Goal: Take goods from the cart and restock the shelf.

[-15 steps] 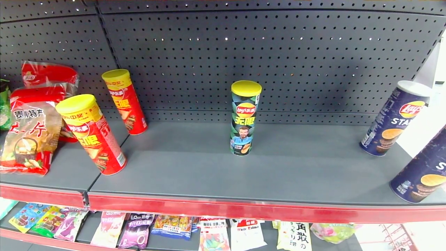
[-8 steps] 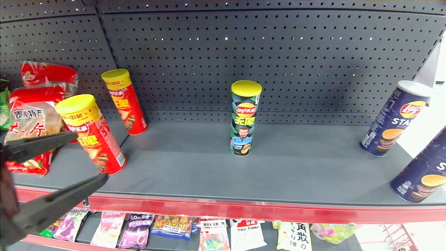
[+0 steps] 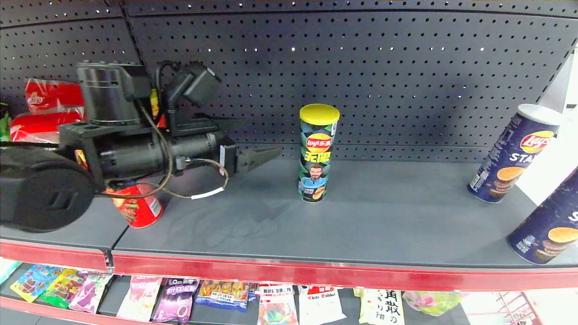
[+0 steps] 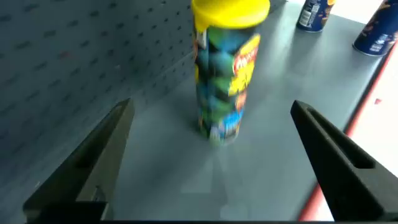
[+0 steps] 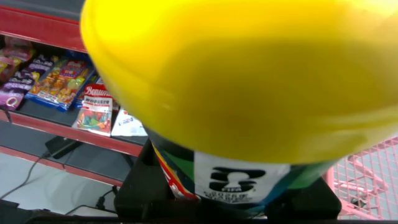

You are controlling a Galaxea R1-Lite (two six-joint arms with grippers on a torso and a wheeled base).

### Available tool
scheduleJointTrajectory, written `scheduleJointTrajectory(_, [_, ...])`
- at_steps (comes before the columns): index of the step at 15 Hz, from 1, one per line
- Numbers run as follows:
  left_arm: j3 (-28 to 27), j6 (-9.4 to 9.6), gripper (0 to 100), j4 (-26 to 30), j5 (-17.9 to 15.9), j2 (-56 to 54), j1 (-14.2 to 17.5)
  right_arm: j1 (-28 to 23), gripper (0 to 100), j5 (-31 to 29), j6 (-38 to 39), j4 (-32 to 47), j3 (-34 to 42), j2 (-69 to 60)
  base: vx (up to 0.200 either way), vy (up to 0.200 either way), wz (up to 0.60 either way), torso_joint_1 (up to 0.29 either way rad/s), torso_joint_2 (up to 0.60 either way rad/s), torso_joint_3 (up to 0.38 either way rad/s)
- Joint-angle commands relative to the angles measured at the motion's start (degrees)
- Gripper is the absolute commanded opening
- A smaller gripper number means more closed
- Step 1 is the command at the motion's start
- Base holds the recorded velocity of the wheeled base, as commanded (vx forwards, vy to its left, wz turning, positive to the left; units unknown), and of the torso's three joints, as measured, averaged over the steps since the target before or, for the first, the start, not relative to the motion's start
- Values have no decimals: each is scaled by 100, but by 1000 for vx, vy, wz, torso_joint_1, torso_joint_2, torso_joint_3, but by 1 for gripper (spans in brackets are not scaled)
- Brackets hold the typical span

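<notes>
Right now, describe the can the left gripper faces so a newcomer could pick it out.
On the grey shelf with the red front edge, look mid-shelf, near the pegboard back. One can stands upright alone there, ahead of the open left gripper. Its body is green and black under a yellow lid; neighbours are red cans and dark blue cans.

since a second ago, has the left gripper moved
Yes. The left gripper has swung in from the left edge toward the standing green can, which stayed put.
</notes>
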Motion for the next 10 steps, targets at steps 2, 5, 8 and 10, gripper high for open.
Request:
scheduleJointTrajectory(2, [-831, -3, 100, -18, -41, 1071, -189, 3, 0, -2, 11, 1, 8, 12, 0, 0, 0, 0, 0, 0])
scheduleJointTrajectory(5, [-1675, -3, 100, -1, -41, 1668, -365, 3, 0, -11, 46, 1, 8, 12, 0, 0, 0, 0, 0, 0])
scheduleJointTrajectory(8, [-2044, -11, 100, 70, -41, 1932, -453, 3, 0, -11, 55, 1, 8, 12, 0, 0, 0, 0, 0, 0])
scheduleJointTrajectory(10, [-2167, -11, 100, 70, -41, 2029, -479, 3, 0, -11, 73, 1, 8, 12, 0, 0, 0, 0, 0, 0])
